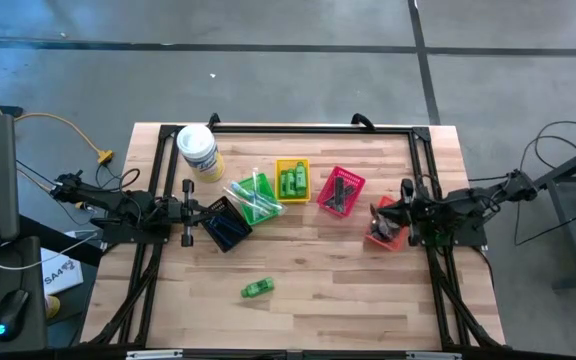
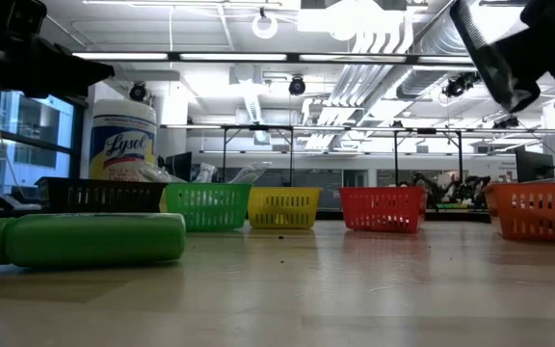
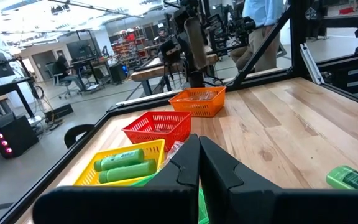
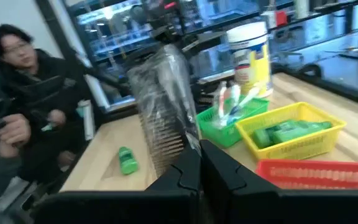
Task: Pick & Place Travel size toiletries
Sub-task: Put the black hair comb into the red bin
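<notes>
Around my wooden table (image 1: 368,290) lies a grey concrete floor (image 1: 298,80) crossed by dark seams. To my left stands a desk with a keyboard and mouse (image 1: 10,312) — cables trail across it. Beyond the far edge I see an open workshop: white ceiling ducts (image 2: 374,39), strip lights (image 2: 229,56), tall windows (image 2: 17,145) on the left. A seated person in dark clothes (image 4: 30,118) watches — another stands farther off (image 3: 263,31).

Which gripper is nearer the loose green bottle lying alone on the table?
Left. The left gripper sits above the black basket, just across from the green bottle; the right gripper, over the orange basket, is farther.
</notes>
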Robot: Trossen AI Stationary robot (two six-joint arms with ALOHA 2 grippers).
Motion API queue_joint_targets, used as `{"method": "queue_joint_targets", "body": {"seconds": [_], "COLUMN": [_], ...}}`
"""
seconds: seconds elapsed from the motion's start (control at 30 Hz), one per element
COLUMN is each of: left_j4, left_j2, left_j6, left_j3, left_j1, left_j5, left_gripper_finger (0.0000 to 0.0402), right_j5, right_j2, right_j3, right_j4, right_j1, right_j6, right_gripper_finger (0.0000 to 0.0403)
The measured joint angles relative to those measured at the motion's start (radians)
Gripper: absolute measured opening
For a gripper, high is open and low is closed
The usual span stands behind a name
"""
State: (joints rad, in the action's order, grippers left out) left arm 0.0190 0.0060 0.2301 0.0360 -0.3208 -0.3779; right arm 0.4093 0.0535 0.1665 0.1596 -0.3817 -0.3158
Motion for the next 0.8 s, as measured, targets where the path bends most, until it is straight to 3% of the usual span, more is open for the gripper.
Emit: {"method": "queue_joint_targets", "body": {"seconds": [0.23,0.63,0.8], "left_j4": [0.004,0.002,-0.011], "left_j2": [0.000,0.000,0.000], "left_j6": [0.000,-0.001,-0.010], "left_j3": [0.000,0.000,0.002], "left_j1": [0.000,0.000,0.000], "left_j5": [-0.001,0.000,0.000], "left_gripper_finger": [0.0000,0.0000,0.0000], "right_j5": [0.018,0.010,-0.044], "right_j2": [0.219,0.680,0.818], "right_j3": [0.114,0.411,0.495], "right_j4": [-0.015,-0.023,-0.014], "right_j1": [0.077,0.329,0.423], "right_j6": [-0.026,-0.111,-0.163], "right_gripper_finger": [0.0002,0.0002,0.0002]}}
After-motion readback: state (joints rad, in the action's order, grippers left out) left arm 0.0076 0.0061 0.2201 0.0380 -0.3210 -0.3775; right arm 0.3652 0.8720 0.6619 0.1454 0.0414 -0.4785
